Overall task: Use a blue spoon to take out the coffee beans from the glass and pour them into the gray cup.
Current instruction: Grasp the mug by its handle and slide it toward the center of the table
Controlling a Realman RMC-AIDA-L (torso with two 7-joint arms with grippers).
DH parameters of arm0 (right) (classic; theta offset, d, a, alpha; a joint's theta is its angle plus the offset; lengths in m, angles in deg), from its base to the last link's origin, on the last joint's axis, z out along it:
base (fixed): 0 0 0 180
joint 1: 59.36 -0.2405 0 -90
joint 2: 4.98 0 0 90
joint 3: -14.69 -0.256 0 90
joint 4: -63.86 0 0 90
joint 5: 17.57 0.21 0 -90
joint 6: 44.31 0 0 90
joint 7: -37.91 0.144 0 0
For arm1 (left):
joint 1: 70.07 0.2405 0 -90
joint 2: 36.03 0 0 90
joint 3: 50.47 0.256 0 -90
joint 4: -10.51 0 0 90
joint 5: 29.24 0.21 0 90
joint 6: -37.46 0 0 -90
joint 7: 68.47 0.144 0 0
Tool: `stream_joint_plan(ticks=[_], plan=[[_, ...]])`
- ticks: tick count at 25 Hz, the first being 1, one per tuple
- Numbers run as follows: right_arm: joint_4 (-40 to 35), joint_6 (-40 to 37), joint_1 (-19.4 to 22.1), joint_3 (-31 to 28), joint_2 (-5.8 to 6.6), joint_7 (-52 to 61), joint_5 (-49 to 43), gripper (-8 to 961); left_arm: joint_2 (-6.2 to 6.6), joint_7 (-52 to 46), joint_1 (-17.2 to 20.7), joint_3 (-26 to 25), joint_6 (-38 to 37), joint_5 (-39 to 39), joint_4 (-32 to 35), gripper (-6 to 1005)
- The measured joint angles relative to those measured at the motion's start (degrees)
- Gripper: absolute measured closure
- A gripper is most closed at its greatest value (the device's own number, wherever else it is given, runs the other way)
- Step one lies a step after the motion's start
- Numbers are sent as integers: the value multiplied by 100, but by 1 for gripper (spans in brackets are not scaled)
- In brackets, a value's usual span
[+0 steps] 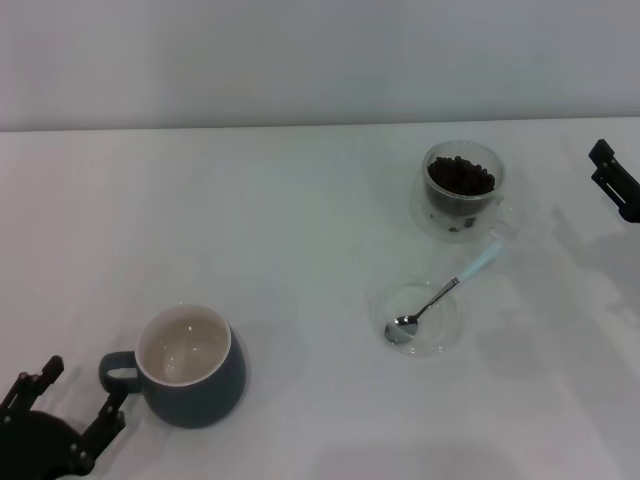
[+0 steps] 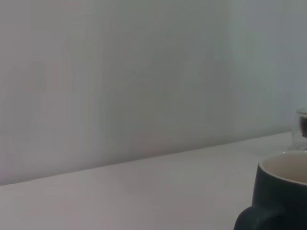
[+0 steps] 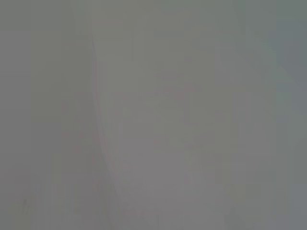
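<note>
The left tool (image 1: pixel 62 408) sits low at the near left corner of the head view, its dark fingers (image 1: pixel 110 412) spread apart and pointing forward, holding nothing. The right tool (image 1: pixel 615 180) pokes in at the far right edge, only its dark tip in sight, raised and apart from everything.

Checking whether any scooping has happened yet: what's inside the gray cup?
The gray cup shows only its bare cream inside, with no beans visible. Its near inner wall is hidden by the rim.
</note>
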Motion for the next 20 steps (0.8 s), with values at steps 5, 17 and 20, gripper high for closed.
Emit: stream_joint_plan(ticks=[5,17,20], plan=[[1,1,-31,0,0,0,0,109,-4,0,-152,-10,186,-10,45,230],[1,21,-66,-8,0,0,6,108,-6,-83,-249,-7,263,-285,289,280],[1,36,-74,-8,-1,0,8,108,1,-95,-279,2,315,-333,315,293]])
